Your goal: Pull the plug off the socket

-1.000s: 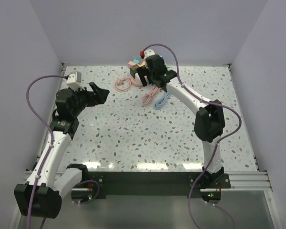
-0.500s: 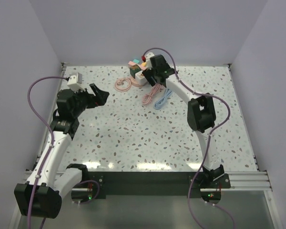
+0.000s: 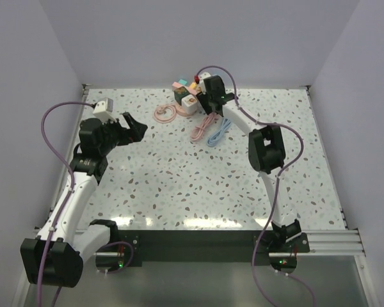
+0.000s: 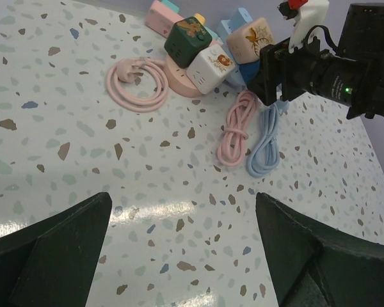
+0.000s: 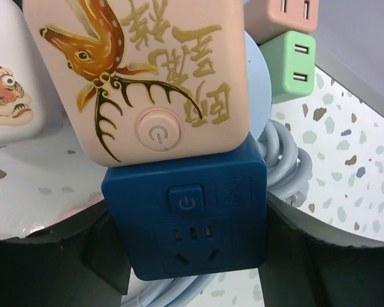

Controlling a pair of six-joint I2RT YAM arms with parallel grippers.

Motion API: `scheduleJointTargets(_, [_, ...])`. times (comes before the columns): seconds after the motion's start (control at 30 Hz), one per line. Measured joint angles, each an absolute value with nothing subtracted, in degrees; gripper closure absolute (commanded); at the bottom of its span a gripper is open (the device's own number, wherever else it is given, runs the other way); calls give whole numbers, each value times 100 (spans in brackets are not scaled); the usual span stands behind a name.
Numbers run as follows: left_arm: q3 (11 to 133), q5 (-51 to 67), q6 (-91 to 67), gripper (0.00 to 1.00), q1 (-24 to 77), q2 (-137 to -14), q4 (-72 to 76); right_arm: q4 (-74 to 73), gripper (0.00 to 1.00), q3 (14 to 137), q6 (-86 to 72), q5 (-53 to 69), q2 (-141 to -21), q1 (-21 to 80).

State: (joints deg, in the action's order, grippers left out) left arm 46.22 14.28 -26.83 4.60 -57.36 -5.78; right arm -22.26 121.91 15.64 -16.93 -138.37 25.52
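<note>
Two fingers of the right gripper flank the blue cube at the middle of the table's far edge, close against its sides; whether they clamp it cannot be told. A peach cube touches the blue one. The left gripper hangs over the table's left side, jaws wide apart.

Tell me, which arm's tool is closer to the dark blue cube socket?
Right. The right tool sits over the dark blue cube socket, a finger on each side; the left tool hangs far off leftward.
</note>
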Motion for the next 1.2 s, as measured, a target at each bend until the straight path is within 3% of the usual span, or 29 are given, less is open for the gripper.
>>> scheduleJointTargets(0.1, [4624, 1433, -2683, 0, 458, -5734, -578, -2189, 100, 12108, 1455, -1763, -13782, 2556])
scheduleJointTargets(0.33, [4622, 1476, -2687, 0, 458, -5623, -576, -2475, 100, 11638, 1186, -1297, -13021, 2545])
scheduleJointTargets(0.73, [4423, 2102, -2705, 0, 464, -5937, -432, -2655, 100, 9531, 440, -1321, -8982, 2698])
scheduleJointTargets(0.93, [4359, 2314, -2746, 0, 541, -6176, -403, -3098, 100, 7981, -126, -989, -8617, 2794])
scheduleJointTargets(1.2, [4283, 2383, -2773, 0, 805, -6200, -305, -3288, 100, 6169, -1031, -156, -8335, 3697])
